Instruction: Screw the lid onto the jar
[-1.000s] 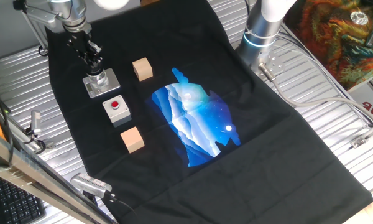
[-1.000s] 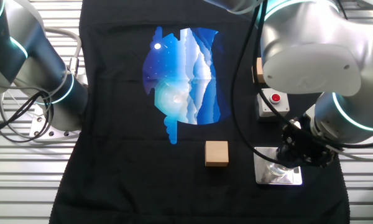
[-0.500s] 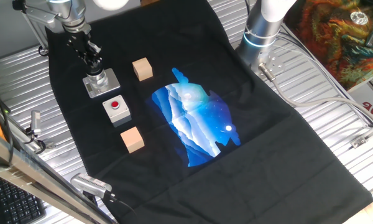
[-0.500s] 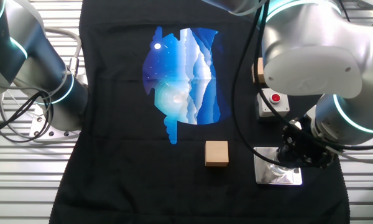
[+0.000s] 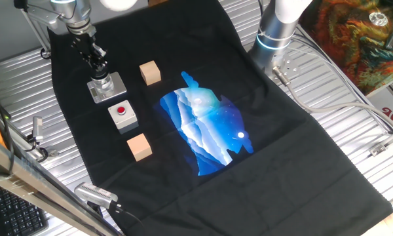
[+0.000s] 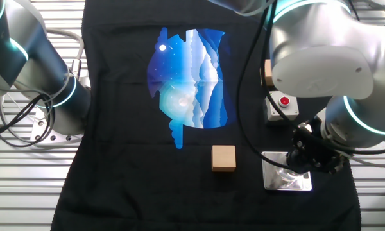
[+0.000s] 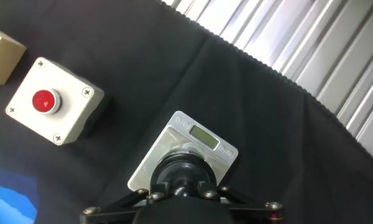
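Nothing much has shifted since a second ago: the arm stays bent over the same corner, the hand (image 5: 99, 67) keeps its place right above the jar (image 5: 105, 84), and the black wrist has not turned.

The bench (image 5: 340, 141) is ribbed metal, and a black cloth (image 5: 288, 151) with a blue and white print (image 5: 206, 131) in its middle covers most of it. Everything else sits on that cloth, off to one side of the print. From the hand view, the grey box (image 7: 53, 99) with its red button (image 7: 44, 100) is near the jar but apart from it. One wooden cube (image 5: 150, 73) stands beside the square metal scale under the jar, and a second cube (image 5: 139, 146) lies past the box on its far side.

The jar stands upright on the scale. The lid (image 7: 181, 172) sits on top of it, dark and round, directly under the hand. The fingers come down close around the lid, but whether they actually pinch it I cannot tell; their tips are hidden.
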`<state>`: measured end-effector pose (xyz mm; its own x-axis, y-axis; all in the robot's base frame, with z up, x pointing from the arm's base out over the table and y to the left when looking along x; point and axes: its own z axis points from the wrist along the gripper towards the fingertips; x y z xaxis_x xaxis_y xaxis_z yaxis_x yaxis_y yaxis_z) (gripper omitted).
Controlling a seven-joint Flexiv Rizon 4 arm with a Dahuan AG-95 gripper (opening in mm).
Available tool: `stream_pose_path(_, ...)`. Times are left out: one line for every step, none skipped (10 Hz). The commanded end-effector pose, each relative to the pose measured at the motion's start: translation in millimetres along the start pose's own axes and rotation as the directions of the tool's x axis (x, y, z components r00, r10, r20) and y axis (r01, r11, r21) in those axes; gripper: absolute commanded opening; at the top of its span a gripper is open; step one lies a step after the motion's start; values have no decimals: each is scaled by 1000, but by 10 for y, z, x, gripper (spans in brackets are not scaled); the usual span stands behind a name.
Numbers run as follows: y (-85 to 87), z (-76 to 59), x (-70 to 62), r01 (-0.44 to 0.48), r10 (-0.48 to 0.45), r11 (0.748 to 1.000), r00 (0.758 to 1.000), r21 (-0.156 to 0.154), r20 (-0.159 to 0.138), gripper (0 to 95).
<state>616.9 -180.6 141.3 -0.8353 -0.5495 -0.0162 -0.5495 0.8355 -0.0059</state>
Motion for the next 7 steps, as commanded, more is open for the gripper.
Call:
stream_pose_path(-9,15,-12,-40,40,999,999,-14,11,0)
stream_pose_path(-11,14,-10,-52,52,999,999,-7,8,0)
stream_pose_path(-12,13,-8,-61,61,998,998,-9,3,0)
stream_pose_path(-15,11,-3,-86,86,996,996,-13,4,0)
stream_pose_path(-18,11,1,-103,104,995,995,-16,6,0)
stream_pose_path(-22,16,4,-119,119,993,993,-6,14,0)
stream_pose_path(-25,21,5,-137,137,991,990,-2,20,0)
